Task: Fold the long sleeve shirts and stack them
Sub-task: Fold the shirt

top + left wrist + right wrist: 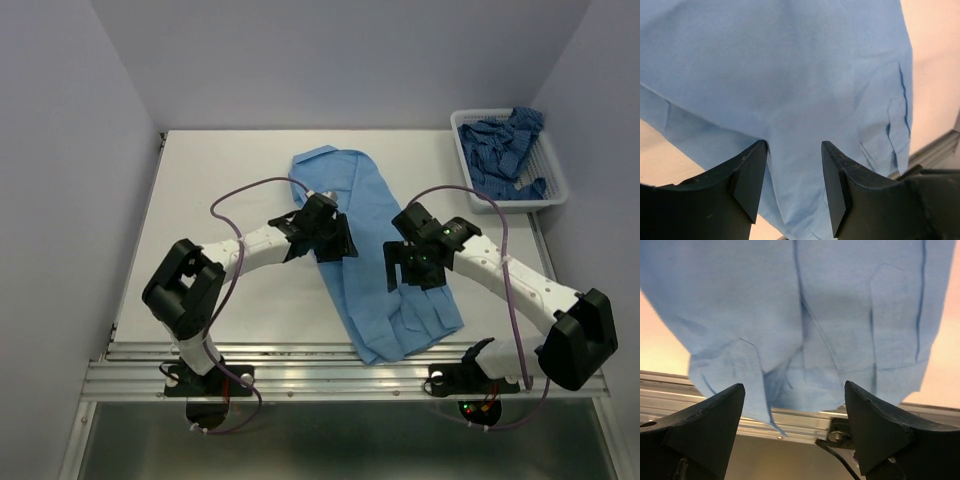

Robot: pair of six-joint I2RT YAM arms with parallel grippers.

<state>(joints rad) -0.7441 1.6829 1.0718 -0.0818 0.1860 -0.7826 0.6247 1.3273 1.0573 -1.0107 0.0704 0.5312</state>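
Observation:
The plain light sky-blue shirt [380, 250] lies folded into a long strip, running from the table's middle back to its front edge. The darker patterned shirt [503, 145] lies crumpled in the white basket. My left gripper [332, 240] hovers over the strip's left edge, jaws open, with cloth [790, 90] below and between the fingers [752, 175]. My right gripper [410, 270] is open and empty above the strip's right lower part; its wrist view shows the shirt's hem [805, 330] near the table's front rail.
A white mesh basket [555, 180] stands at the back right corner. An aluminium rail [300, 375] runs along the front table edge; the shirt's hem reaches it. Purple cables loop over both arms. Grey walls enclose the table.

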